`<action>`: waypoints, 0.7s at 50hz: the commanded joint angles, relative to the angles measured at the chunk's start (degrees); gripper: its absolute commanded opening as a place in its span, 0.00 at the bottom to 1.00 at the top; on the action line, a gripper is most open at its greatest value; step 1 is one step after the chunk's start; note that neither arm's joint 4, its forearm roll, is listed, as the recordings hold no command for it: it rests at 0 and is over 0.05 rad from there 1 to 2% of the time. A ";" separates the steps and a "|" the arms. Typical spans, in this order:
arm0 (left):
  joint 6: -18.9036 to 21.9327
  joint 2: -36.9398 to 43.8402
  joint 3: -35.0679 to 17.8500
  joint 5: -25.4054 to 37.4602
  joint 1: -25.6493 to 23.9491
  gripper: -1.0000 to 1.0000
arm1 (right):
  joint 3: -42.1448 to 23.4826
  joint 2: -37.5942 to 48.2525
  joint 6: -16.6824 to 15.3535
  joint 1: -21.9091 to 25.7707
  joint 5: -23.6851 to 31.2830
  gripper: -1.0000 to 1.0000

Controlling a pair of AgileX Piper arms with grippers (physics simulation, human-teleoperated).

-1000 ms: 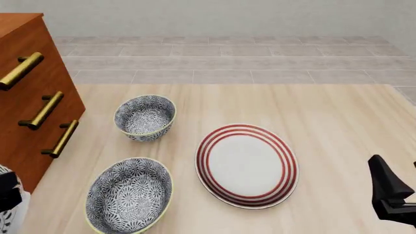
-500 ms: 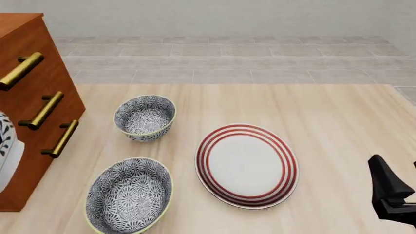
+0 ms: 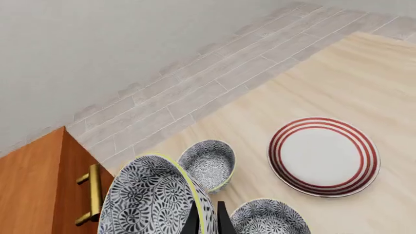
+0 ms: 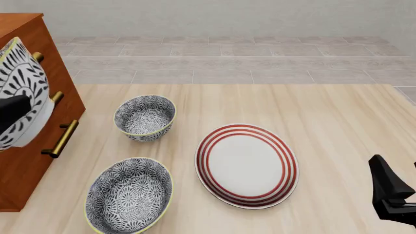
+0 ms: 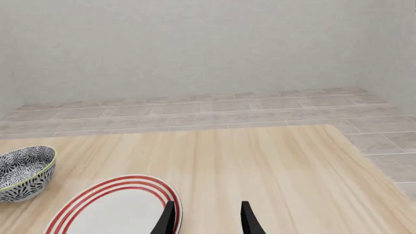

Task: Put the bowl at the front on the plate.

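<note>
The bowl (image 4: 21, 83), deep with a dark-blue-and-white floral pattern and a pale yellow rim, hangs tilted in the air at the far left, in front of the cabinet. My left gripper (image 4: 13, 113) is shut on its rim. In the left wrist view the bowl (image 3: 153, 200) fills the near foreground, with the left gripper (image 3: 206, 222) pinching its wall. The plate (image 4: 247, 165), white with red rings, lies flat at the table's middle and also shows as the plate (image 3: 324, 156) and the plate (image 5: 117, 209). My right gripper (image 4: 390, 195) stands open low at the right, and the right gripper (image 5: 208, 222) holds nothing.
A wider shallow bowl (image 4: 130, 195) of the same pattern lies left of the plate near the front. A smaller deep bowl (image 4: 145, 117) stands behind it. A wooden cabinet (image 4: 26, 165) with brass handles (image 4: 60, 139) borders the table's left side.
The left gripper has lifted the bowl from the lower left edge of the front view up in front of the cabinet. The right arm has stayed still.
</note>
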 commanded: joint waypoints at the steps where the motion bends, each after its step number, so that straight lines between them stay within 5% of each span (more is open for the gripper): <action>1: 8.50 4.33 -1.24 -4.92 -6.27 0.00 | 0.00 0.12 -0.23 0.19 -0.09 1.00; 17: 15.70 18.71 -2.76 -11.47 -16.41 0.00 | -0.01 0.40 -0.50 0.32 -0.27 1.00; 35: 17.47 29.55 -6.68 -13.75 -22.37 0.00 | 0.02 0.59 -0.22 0.50 -0.44 1.00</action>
